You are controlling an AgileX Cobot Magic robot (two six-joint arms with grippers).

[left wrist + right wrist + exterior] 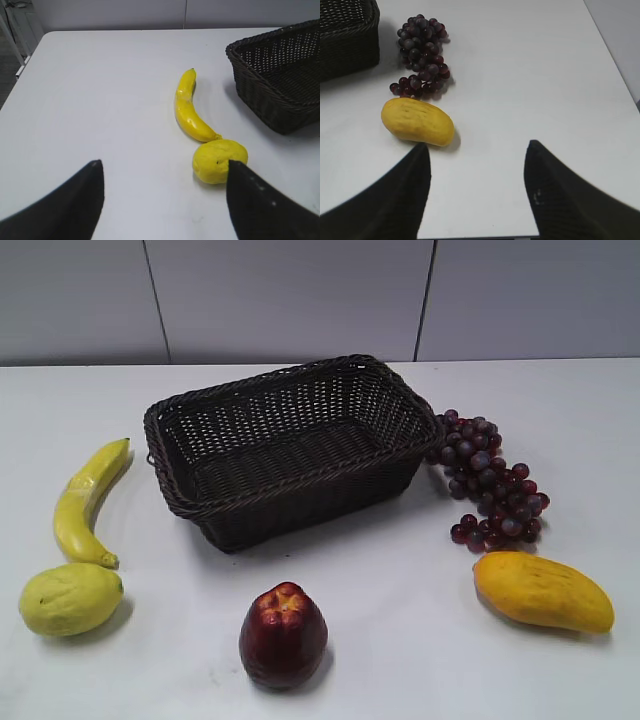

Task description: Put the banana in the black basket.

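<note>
The banana [85, 502] lies on the white table left of the black basket [250, 505], apart from it. It also shows in the left wrist view [187, 107], ahead of my left gripper [165, 167], which is open and empty above the table. The basket [260, 95] is at the right of that view and is empty. My right gripper [477, 150] is open and empty near the table's right front, beside the mango. Neither gripper shows in the exterior view.
A round yellow-green fruit [70, 598] lies at the banana's near tip, also in the left wrist view [219, 161]. A dark red apple [283, 633] sits in front. Purple grapes [490, 485] and an orange-yellow mango [543, 590] lie right of the basket.
</note>
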